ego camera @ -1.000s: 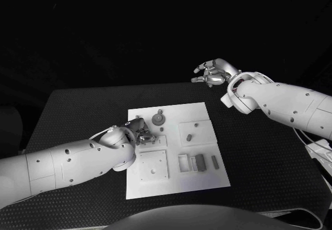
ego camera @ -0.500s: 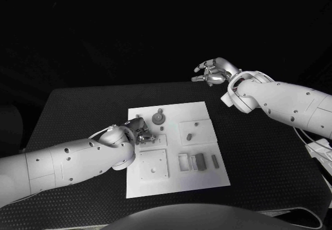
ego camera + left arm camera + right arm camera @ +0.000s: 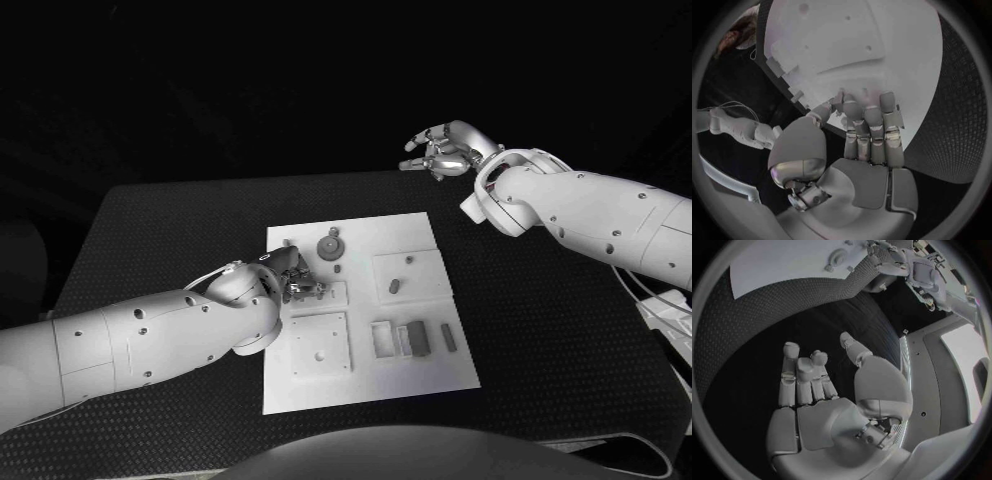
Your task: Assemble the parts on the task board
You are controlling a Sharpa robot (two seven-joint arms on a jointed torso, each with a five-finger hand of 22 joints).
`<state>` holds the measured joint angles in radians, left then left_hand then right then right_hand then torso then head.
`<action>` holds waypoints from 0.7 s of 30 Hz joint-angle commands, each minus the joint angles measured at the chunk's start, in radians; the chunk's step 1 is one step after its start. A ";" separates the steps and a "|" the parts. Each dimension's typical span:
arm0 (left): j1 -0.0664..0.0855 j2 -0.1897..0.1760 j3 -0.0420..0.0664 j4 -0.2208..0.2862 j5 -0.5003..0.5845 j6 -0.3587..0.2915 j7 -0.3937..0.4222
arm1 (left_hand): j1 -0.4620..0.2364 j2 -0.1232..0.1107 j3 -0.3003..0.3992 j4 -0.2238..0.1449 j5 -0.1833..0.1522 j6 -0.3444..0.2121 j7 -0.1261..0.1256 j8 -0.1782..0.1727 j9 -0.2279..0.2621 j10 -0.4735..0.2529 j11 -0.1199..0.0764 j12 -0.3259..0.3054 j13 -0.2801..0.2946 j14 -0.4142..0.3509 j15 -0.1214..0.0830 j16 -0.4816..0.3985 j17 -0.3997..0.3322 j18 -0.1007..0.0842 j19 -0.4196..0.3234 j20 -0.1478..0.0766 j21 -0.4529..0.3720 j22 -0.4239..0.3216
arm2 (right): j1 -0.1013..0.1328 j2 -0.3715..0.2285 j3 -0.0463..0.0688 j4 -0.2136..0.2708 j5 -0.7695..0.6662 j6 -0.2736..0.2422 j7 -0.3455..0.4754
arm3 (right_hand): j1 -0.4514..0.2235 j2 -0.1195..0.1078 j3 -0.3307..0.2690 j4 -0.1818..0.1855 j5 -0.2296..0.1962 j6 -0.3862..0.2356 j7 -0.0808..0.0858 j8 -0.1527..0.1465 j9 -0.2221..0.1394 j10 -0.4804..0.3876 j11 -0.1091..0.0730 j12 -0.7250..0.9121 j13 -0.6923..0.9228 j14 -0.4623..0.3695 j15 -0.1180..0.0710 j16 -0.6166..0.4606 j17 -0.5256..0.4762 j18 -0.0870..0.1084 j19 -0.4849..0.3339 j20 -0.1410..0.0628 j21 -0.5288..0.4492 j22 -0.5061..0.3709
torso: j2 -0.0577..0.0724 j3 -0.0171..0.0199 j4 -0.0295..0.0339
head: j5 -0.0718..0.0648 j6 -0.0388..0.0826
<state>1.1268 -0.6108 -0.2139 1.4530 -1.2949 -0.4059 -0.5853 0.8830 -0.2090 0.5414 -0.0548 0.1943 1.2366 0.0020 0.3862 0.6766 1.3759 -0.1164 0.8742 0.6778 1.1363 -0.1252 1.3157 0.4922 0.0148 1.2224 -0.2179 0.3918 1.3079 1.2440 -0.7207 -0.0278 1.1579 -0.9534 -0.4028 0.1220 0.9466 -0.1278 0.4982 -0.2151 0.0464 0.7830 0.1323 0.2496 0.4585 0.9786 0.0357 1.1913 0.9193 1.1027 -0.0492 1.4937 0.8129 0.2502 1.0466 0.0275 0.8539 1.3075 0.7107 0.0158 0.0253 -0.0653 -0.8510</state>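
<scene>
White task board [image 3: 418, 235] carries no legible writing.

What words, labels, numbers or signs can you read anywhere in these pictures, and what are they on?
None can be read.
The white board and the small parts on it carry no visible lettering.
The white arms, the left hand and the right hand show only dark round holes, no marks.
</scene>
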 commanded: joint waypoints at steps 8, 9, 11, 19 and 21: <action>0.000 -0.002 0.000 0.004 0.011 0.012 0.012 | 0.000 -0.020 0.000 0.014 -0.006 -0.006 -0.003 0.000 0.000 0.000 0.010 0.002 -0.001 -0.006 0.002 0.001 -0.001 0.006 -0.001 0.000 -0.004 0.021 | 0.000 0.001 0.000 0.000 0.000 0.012 0.005 | -0.010 -0.004 0.001 0.007 0.004 0.046 0.038 -0.004 -0.002 -0.072 0.022 0.006 -0.002 -0.007 -0.001 -0.005 -0.002 0.012 -0.005 -0.003 -0.007 0.019 | 0.000 -0.0010 0.0003 | 0.000 -0.002; 0.000 -0.003 0.000 0.004 0.014 0.012 0.012 | -0.001 -0.021 0.000 0.015 -0.006 -0.006 -0.003 0.000 0.000 -0.001 0.010 0.002 -0.001 -0.006 0.002 0.001 -0.001 0.006 -0.001 0.000 -0.004 0.021 | 0.000 0.001 0.000 0.000 0.000 0.013 0.005 | -0.010 -0.004 0.001 0.007 0.004 0.046 0.038 -0.004 -0.002 -0.072 0.022 0.006 -0.002 -0.007 -0.001 -0.005 -0.002 0.012 -0.005 -0.003 -0.007 0.019 | 0.000 -0.0010 0.0003 | 0.000 -0.002; 0.000 -0.003 0.001 0.004 0.017 0.013 0.013 | -0.002 -0.022 0.000 0.017 -0.006 -0.006 -0.003 0.000 0.000 -0.001 0.010 0.002 -0.001 -0.006 0.002 0.001 -0.001 0.006 -0.001 0.000 -0.005 0.021 | 0.000 0.001 0.000 0.000 0.000 0.013 0.005 | -0.010 -0.004 0.001 0.007 0.004 0.046 0.038 -0.004 -0.002 -0.072 0.022 0.006 -0.002 -0.007 -0.001 -0.005 -0.002 0.012 -0.005 -0.003 -0.007 0.019 | 0.000 -0.0007 0.0007 | 0.000 -0.002; 0.000 -0.004 0.001 0.005 0.031 0.008 0.020 | -0.033 0.001 -0.089 0.024 0.072 -0.015 -0.003 0.006 0.006 -0.006 0.010 0.004 0.003 -0.013 0.001 0.005 0.001 0.006 -0.010 -0.002 -0.006 0.022 | 0.000 0.002 0.000 -0.001 0.000 0.013 0.006 | -0.010 -0.004 0.001 0.007 0.004 0.046 0.038 -0.004 -0.002 -0.072 0.022 0.006 -0.002 -0.007 -0.001 -0.005 -0.002 0.012 -0.005 -0.003 -0.007 0.019 | 0.000 -0.0004 0.0002 | 0.000 0.000; 0.000 -0.004 0.001 0.005 0.034 0.007 0.021 | -0.047 0.001 -0.108 0.028 0.073 -0.016 -0.003 0.005 0.006 -0.007 0.009 0.003 0.003 -0.014 0.000 0.004 0.001 0.007 -0.011 -0.002 -0.008 0.021 | 0.000 0.002 0.000 -0.001 0.000 0.012 0.005 | -0.011 -0.004 0.000 0.007 0.004 0.046 0.038 -0.004 -0.002 -0.072 0.023 0.006 -0.002 -0.007 -0.001 -0.005 -0.002 0.012 -0.005 -0.003 -0.007 0.019 | 0.000 -0.0003 0.0000 | 0.000 0.000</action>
<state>1.1267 -0.6159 -0.2134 1.4557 -1.2757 -0.4030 -0.5805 0.8408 -0.2123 0.4406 -0.0265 0.2645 1.2264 -0.0009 0.3862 0.6821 1.3719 -0.1125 0.8742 0.6796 1.1283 -0.1246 1.3157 0.4923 0.0148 1.2183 -0.2218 0.3896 1.3080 1.2440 -0.7194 -0.0278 1.1572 -0.9534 -0.4021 0.1220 0.9426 -0.1318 0.4982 -0.2151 0.0464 0.7830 0.1323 0.2496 0.4576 0.9786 0.0357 1.1913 0.9184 1.1027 -0.0492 1.4937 0.8129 0.2501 1.0466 0.0275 0.8539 1.3074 0.7108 0.0150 0.0257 -0.0652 -0.8513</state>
